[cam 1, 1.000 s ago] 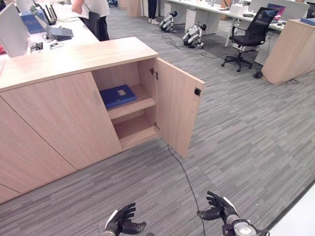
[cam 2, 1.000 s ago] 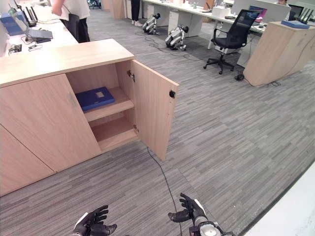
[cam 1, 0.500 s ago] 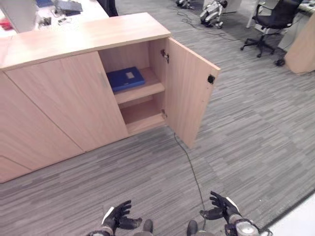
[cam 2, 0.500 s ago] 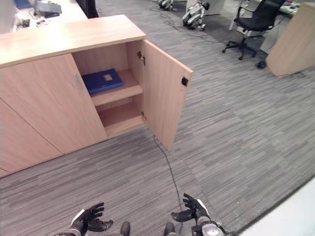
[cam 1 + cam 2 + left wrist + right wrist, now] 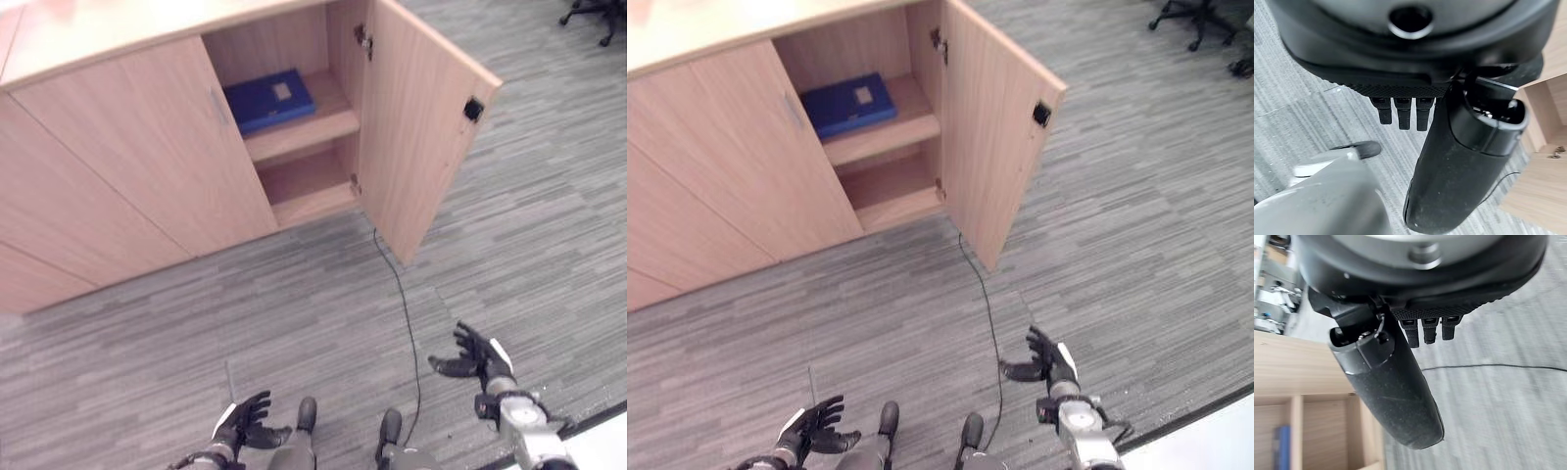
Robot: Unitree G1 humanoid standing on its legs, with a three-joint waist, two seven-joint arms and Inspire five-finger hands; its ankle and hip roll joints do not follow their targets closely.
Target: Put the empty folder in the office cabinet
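Blue folder [image 5: 268,99] lying flat on the upper shelf [image 5: 304,132] of the wooden cabinet [image 5: 127,166], a pale label on its cover. Cabinet door [image 5: 421,127] swung wide open, with a bare lower shelf [image 5: 309,201] beneath. Grey carpet [image 5: 294,323] in front. Left hand [image 5: 243,426] and right hand [image 5: 478,354] low over the carpet, well apart from the cabinet (fingers of both loosely spread, holding nothing).
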